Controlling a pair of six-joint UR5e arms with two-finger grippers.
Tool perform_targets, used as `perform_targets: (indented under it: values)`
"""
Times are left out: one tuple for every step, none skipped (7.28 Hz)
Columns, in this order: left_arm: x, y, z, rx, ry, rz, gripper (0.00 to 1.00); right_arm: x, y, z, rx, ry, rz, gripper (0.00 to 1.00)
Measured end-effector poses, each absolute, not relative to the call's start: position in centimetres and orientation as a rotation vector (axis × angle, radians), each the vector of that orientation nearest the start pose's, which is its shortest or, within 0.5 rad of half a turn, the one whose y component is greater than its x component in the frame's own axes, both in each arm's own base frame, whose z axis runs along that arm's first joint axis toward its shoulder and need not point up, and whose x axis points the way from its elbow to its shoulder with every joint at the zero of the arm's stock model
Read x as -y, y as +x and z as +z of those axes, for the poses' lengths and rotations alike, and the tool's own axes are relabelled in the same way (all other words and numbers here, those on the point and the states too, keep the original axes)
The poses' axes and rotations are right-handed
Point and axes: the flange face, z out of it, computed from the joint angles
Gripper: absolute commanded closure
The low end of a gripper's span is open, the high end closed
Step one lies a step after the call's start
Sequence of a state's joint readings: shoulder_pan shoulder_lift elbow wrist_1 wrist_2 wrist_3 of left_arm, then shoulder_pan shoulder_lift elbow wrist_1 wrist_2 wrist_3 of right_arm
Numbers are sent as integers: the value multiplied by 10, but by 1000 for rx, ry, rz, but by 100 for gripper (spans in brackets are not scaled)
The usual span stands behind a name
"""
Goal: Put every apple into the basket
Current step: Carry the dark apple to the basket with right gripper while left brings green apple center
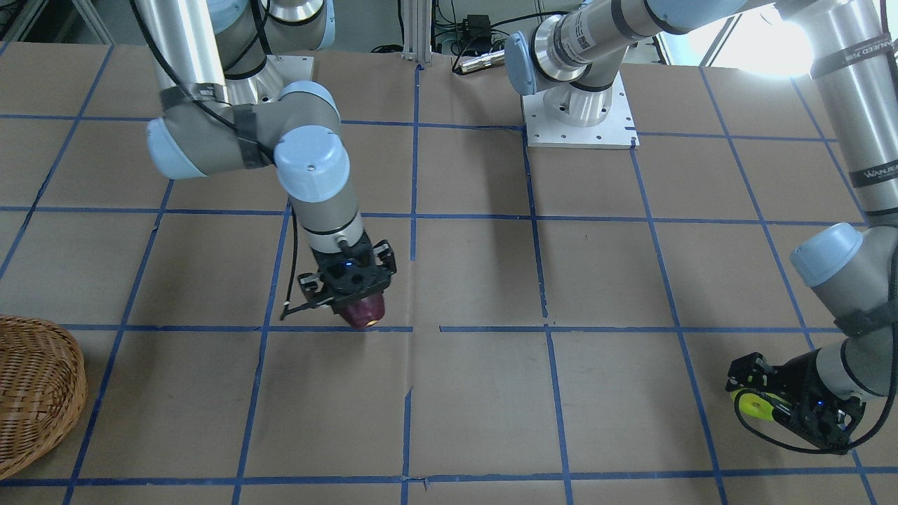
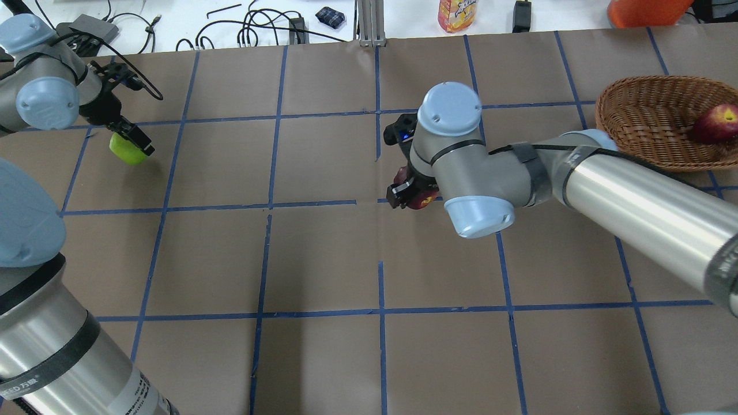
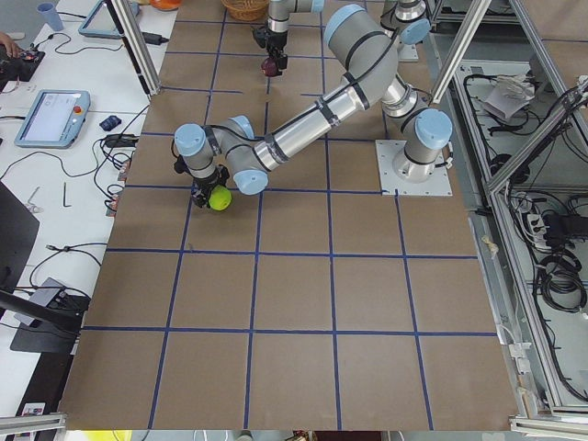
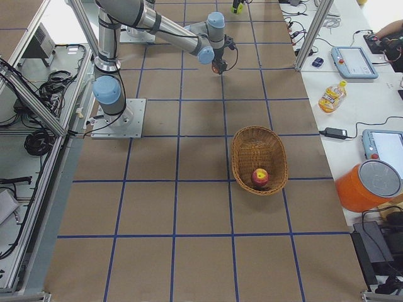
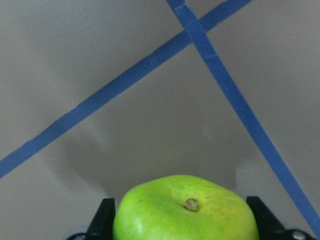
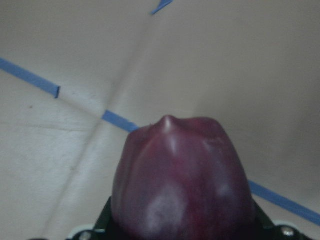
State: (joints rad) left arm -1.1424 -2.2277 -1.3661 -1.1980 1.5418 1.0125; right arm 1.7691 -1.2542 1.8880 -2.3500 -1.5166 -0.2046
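Observation:
The light brown wicker basket (image 2: 646,115) stands at the far right of the table and holds the red apple (image 2: 715,124); both also show in the exterior right view, basket (image 4: 242,157) and apple (image 4: 259,177). My right gripper (image 2: 410,193) is shut on the dark maroon apple (image 1: 365,313) near the table's middle, close over the paper. My left gripper (image 2: 128,144) is shut on the yellow-green apple (image 2: 127,152) at the far left. The wrist views show the green apple (image 5: 185,212) and the maroon apple (image 6: 182,185) between the fingers.
The table is brown paper with a blue tape grid. The arm bases (image 1: 579,116) stand at the robot's edge. Beyond the far edge are a drink bottle (image 2: 456,12), an orange container (image 2: 646,8) and cables (image 2: 253,29).

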Motion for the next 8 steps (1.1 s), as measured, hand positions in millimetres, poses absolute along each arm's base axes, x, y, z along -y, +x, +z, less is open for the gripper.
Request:
perform_targets:
  values:
    - [688, 159, 236, -3109, 898, 111, 100, 543, 181, 271, -3057, -442, -270, 71]
    - [681, 136, 255, -3131, 859, 155, 100, 556, 106, 286, -3093, -242, -285, 71]
    - [675, 82, 277, -3141, 786, 210, 100, 561, 25, 295, -3115, -60, -284, 72]
    - [663, 5, 289, -3135, 686, 260, 100, 560, -54, 299, -3129, 23, -285, 72]
    - [643, -69, 287, -3137, 551, 303, 100, 561, -113, 297, -3145, 11, -289, 70]
    - [622, -138, 283, -3145, 398, 311, 100, 574, -158, 293, -3157, -17, -295, 64]
    - [603, -205, 279, -3156, 294, 261, 100, 592, -196, 287, -3155, -53, -306, 47]
    - [584, -270, 273, -3174, 208, 178, 100, 605, -228, 275, -3136, -87, -320, 6]
